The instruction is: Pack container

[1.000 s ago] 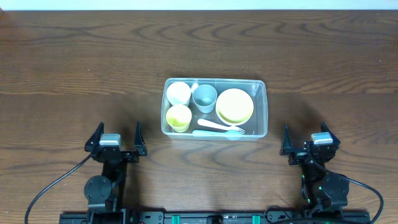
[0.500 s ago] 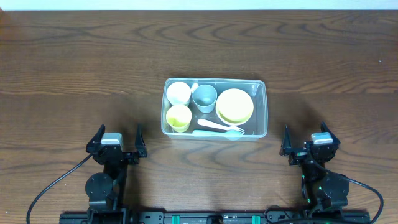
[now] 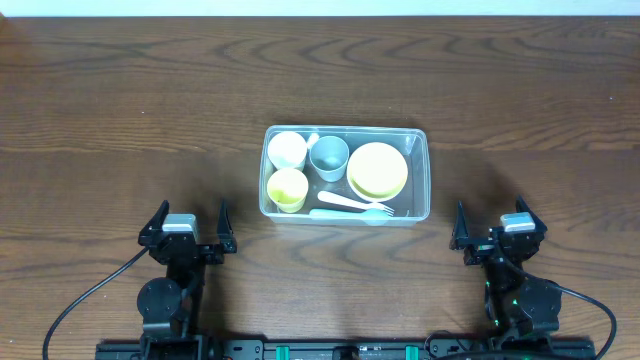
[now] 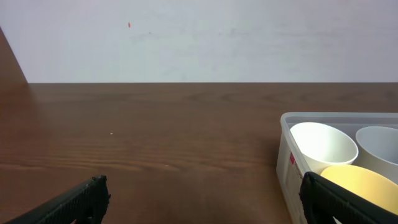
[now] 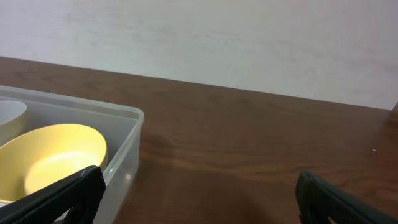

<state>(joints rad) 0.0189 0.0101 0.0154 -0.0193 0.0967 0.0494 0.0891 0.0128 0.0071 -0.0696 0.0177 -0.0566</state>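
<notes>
The table (image 3: 120,100) is dark wood with obvious grain and a soft satin sheen, pretty smooth. The container (image 3: 424,190) is clear glossy plastic. The white cup (image 3: 287,149), grey cup (image 3: 329,156), yellow cup (image 3: 287,187) and yellow bowl (image 3: 377,170) all look like smooth matt plastic, same for the white fork (image 3: 350,203). The jaws on the left gripper (image 3: 190,215) and right gripper (image 3: 492,222) are matt black.

Ahead of my left gripper (image 3: 190,216) and right gripper (image 3: 492,220), I count one clear rectangular plastic container (image 3: 421,176). Inside: one white round plastic cup (image 3: 287,150), one grey-blue cup (image 3: 329,156) and one yellow cup (image 3: 287,188), so three cups; one shallow yellow bowl (image 3: 378,170); one white plastic fork (image 3: 336,200); one pale green plastic spoon (image 3: 372,211).
</notes>
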